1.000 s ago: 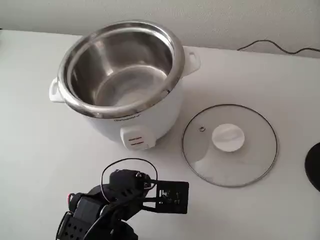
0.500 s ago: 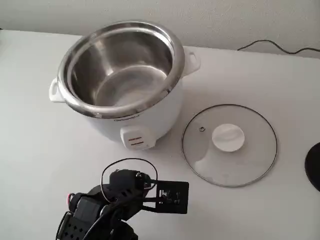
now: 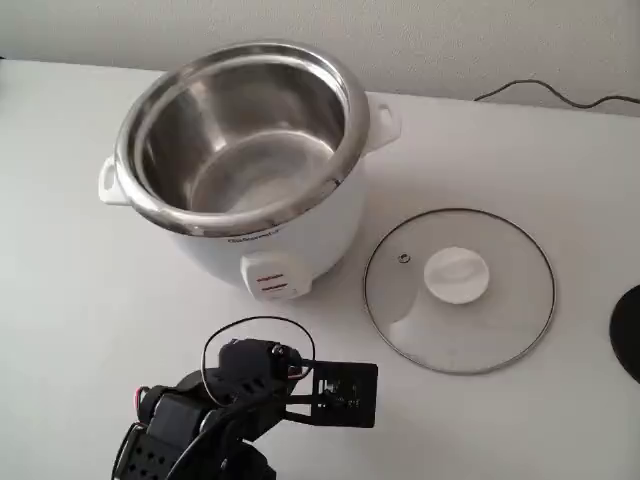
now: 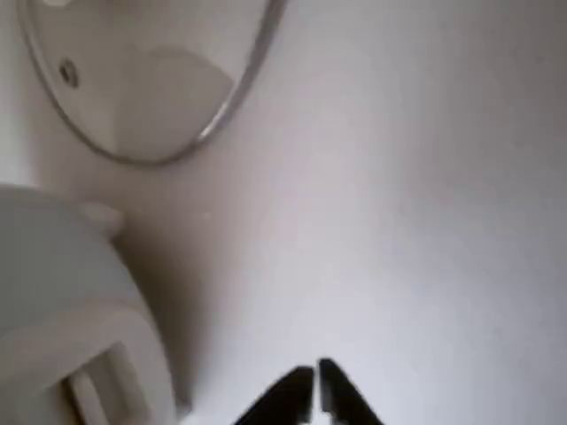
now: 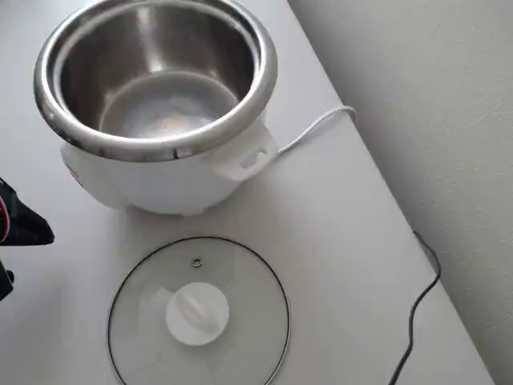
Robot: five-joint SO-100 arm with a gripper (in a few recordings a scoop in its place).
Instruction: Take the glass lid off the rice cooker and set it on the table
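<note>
White table [image 3: 80, 300], black arm folded low, pincer [image 4: 315, 379] closed

Upper left of the frame, the round clear glass lid with thin metal rim [image 4: 151, 80] lies flat on the plain white matte table [image 4: 407, 204], its small steam hole near the left edge. Lower left, the squat white rice cooker [image 4: 71, 310] bulges in, blurred, front switch at the bottom. Bottom centre, the black two-finger gripper [image 4: 314, 390], tips pressed together, nothing between them.
</note>
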